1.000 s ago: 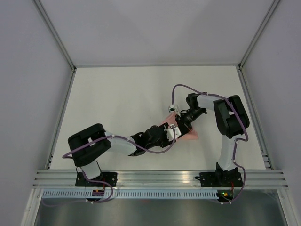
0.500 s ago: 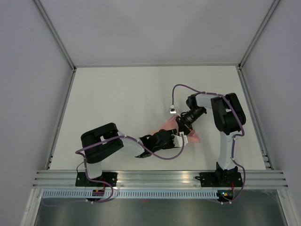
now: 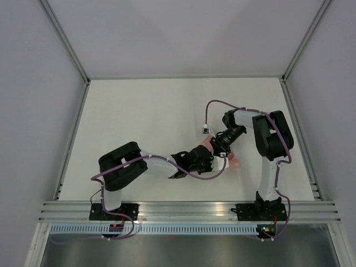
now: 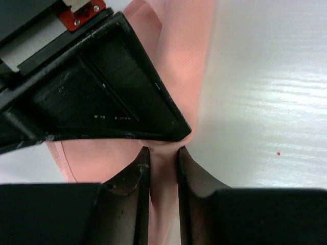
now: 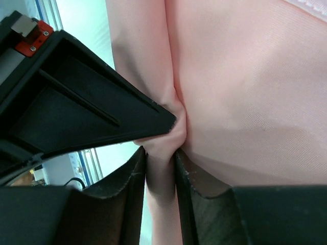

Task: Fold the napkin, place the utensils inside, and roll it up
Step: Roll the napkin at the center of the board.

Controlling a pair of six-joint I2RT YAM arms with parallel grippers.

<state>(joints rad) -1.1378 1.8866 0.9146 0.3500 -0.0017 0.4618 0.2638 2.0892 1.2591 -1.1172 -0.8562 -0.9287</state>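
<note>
The salmon-pink napkin [image 3: 231, 160] is bunched small on the white table, mostly hidden under both grippers. My left gripper [image 3: 214, 158] is shut on a pinched fold of the napkin [image 4: 179, 76]. My right gripper [image 3: 216, 147] is loosening on the same cloth [image 5: 240, 92] from the far side. The two grippers meet tip to tip, and each shows as a black wedge in the other's wrist view. The utensils are out of view.
The white table [image 3: 144, 117] is bounded by grey walls and metal rails. A purple cable with a small white connector [image 3: 206, 129] loops over the right arm. An aluminium rail [image 3: 189, 211] runs along the near edge.
My left gripper has slid right and slightly nearer, then closed on the napkin. The cloth has bunched smaller. My right gripper stayed close on it.
</note>
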